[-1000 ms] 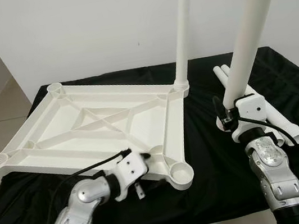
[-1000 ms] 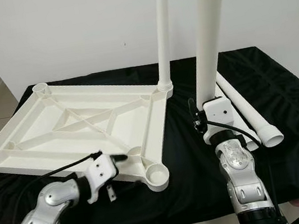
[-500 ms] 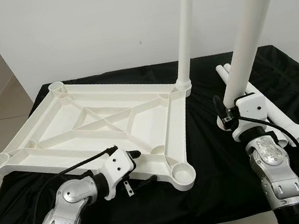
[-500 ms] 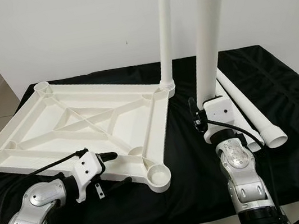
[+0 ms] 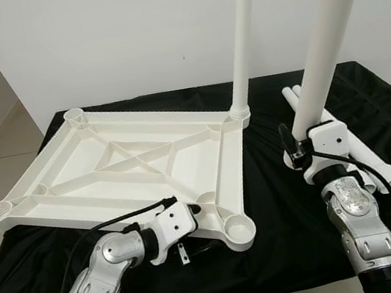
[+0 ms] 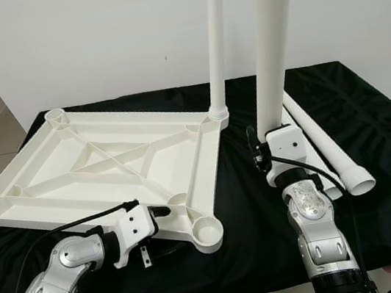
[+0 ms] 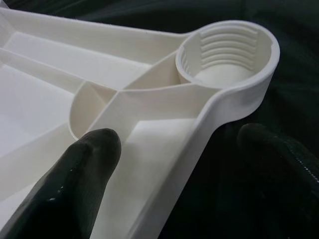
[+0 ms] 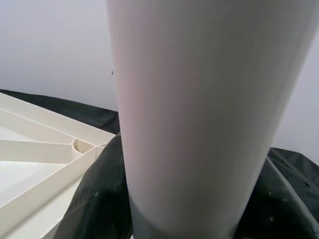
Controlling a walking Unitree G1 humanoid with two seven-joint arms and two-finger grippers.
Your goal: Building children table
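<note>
No brand, label or writing is legible on any part. A black cloth (image 5: 284, 236) covers the work surface, in front of a plain white wall (image 5: 126, 38). On the cloth lies the white tabletop (image 5: 109, 167), upside down with its ribbed underside and diagonal braces facing up, a round threaded socket at each corner. One white leg (image 5: 241, 35) stands upright in the far right corner socket (image 5: 239, 115). The near right corner socket (image 5: 238, 227) is open and unfilled; its inner threads show clearly in the left wrist view (image 7: 227, 50). The right gripper (image 5: 307, 145) is right of the tabletop, well apart from it, and clasps a second white leg (image 5: 323, 37) near its lower end, holding it upright and slightly tilted above the cloth; the right wrist view shows this leg (image 8: 199, 114) filling the gap between the fingers. Two spare legs (image 5: 364, 157) lie flat on the cloth just behind and right of that gripper. The left gripper (image 5: 197, 224) is at the tabletop's near edge, just left of the near right socket; its fingers (image 7: 75, 184) are spread apart, one resting over the inner ribbed face, the other outside the rim above the cloth, so the edge wall sits between them without being pinched.
</note>
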